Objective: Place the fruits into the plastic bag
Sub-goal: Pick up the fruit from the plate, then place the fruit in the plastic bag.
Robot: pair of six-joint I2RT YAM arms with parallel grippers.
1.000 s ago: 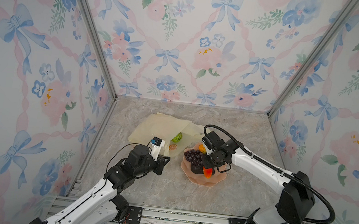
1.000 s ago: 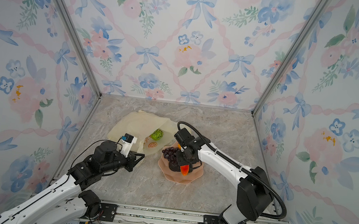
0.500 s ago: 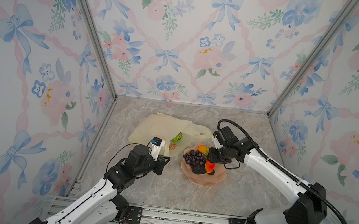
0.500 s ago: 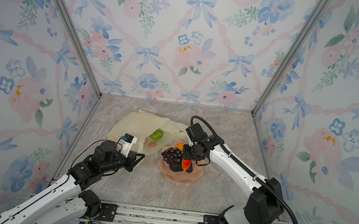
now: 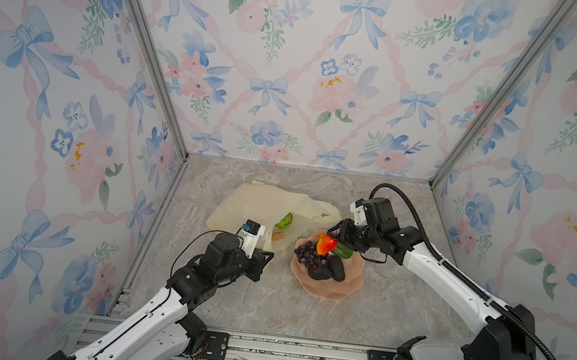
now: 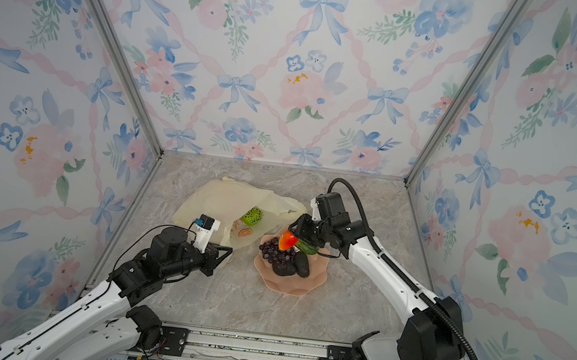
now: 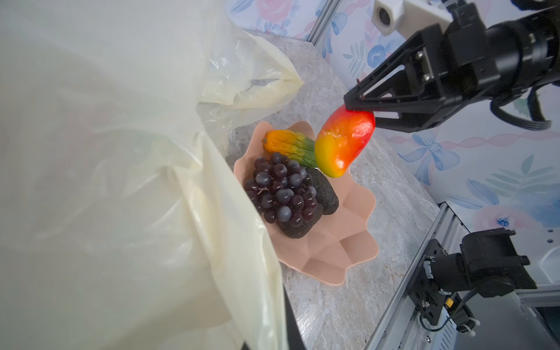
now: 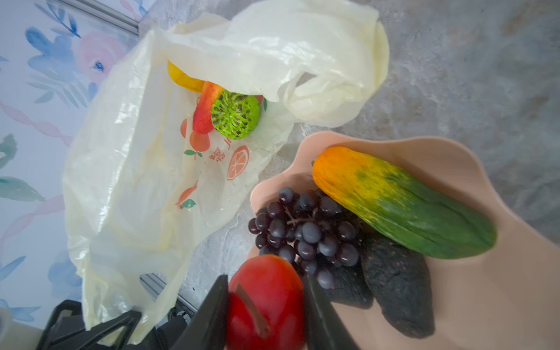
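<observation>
My right gripper (image 5: 332, 235) clamps the red-yellow mango (image 7: 344, 142) just above the pink dish (image 7: 333, 257), which holds the grape bunch (image 7: 280, 192), two avocados (image 8: 400, 297) and the orange-green mango (image 8: 403, 200). My left gripper (image 5: 270, 255) pinches the plastic bag (image 5: 251, 202) by its edge. Inside the bag lie the bumpy green ball (image 8: 235, 115) and yellow citrus (image 8: 181, 78).

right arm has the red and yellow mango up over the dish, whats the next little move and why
Probably swing the right pincer sideways toward the mouth of the plastic bag. It grips the red-yellow mango clear above the pink dish, and the left pincer is shut on the bag's edge, holding its mouth open.
</observation>
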